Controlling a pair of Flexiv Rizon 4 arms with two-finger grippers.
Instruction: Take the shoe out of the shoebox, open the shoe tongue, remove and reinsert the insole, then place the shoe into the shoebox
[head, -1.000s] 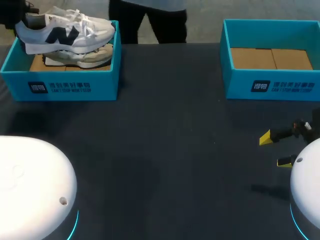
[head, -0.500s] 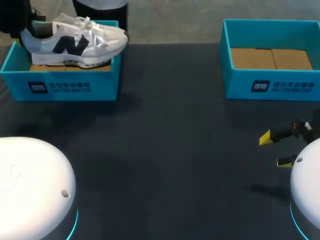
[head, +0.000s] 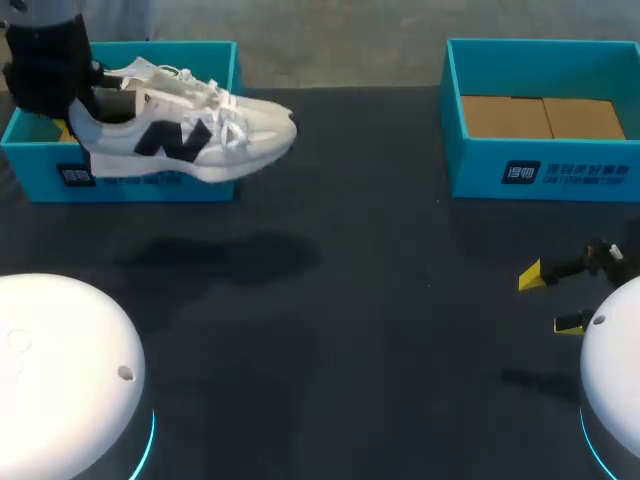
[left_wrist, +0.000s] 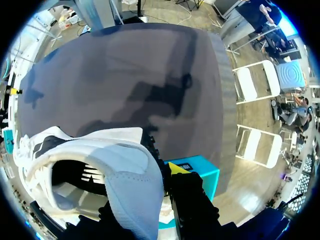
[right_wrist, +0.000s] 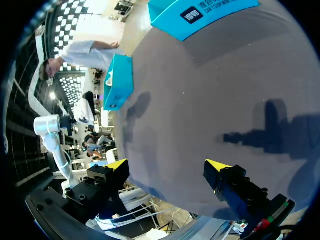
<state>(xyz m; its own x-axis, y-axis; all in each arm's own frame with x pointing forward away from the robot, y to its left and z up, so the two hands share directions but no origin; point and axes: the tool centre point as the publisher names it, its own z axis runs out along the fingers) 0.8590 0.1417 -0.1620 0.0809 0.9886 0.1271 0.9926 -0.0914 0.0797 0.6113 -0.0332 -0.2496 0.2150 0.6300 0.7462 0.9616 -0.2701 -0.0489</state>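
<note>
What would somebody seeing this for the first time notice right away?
The white sneaker with its dark side logo stands out: the left gripper holds it by the heel in the air, over the front wall of the left blue shoebox, toe toward the table's middle. At the right, the right gripper hangs open low over the dark table, and the second blue shoebox beyond it shows only its cardboard floor.

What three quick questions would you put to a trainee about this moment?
1. Which part of the shoe does the left gripper clamp? A toe, B heel, C laces.
2. Fill in: the right gripper is empty and its fingers stand ___.
3. True or false: the right gripper holds the shoe.
Key: 1 B; 2 open; 3 false.
</note>
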